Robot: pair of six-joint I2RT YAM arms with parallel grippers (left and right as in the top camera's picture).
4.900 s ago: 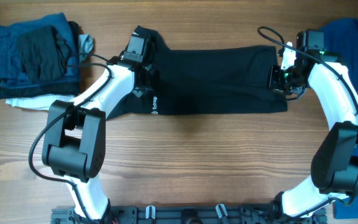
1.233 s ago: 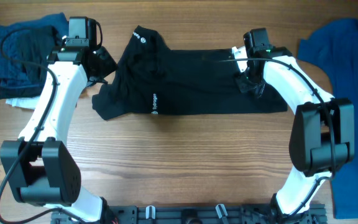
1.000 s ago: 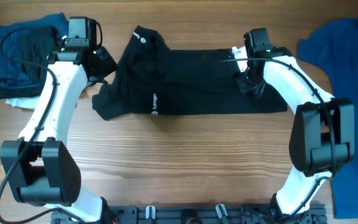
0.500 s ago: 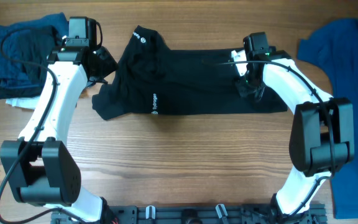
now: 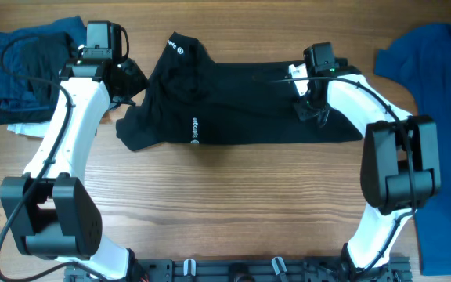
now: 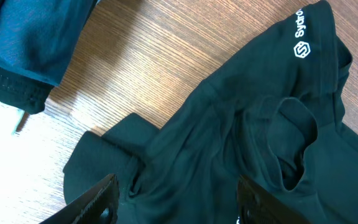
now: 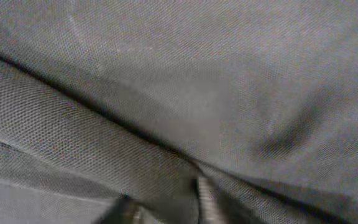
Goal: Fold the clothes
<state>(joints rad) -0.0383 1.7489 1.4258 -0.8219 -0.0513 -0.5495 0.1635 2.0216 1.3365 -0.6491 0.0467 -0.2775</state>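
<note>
Black cloth fills the middle of the scene. A black T-shirt, folded into a long band, lies flat on the wooden table. It stretches from just beside the left gripper to beneath the right gripper.

The left gripper hovers over the shirt's rumpled sleeve end, fingers spread wide with nothing between them. Close by on its outer side sits a stack of folded garments in dark blue and grey, with a white layer at the bottom.

The right gripper is pressed down into the shirt near its other end. Well apart on its outer side, a royal-blue shirt lies spread out, partly cut off by the frame edge. The right arm's white links cross the black shirt's end edge behind that gripper.

The left wrist camera shows detail the overhead view lacks. The collar opening, loose folds and a white logo lie ahead of the open fingers, with bare wood and the stack's blue edge to one side.

The right wrist camera shows only black weave at close range. Two fingertips sit close together with a ridge of cloth running toward them. Whether they pinch it cannot be told.
</note>
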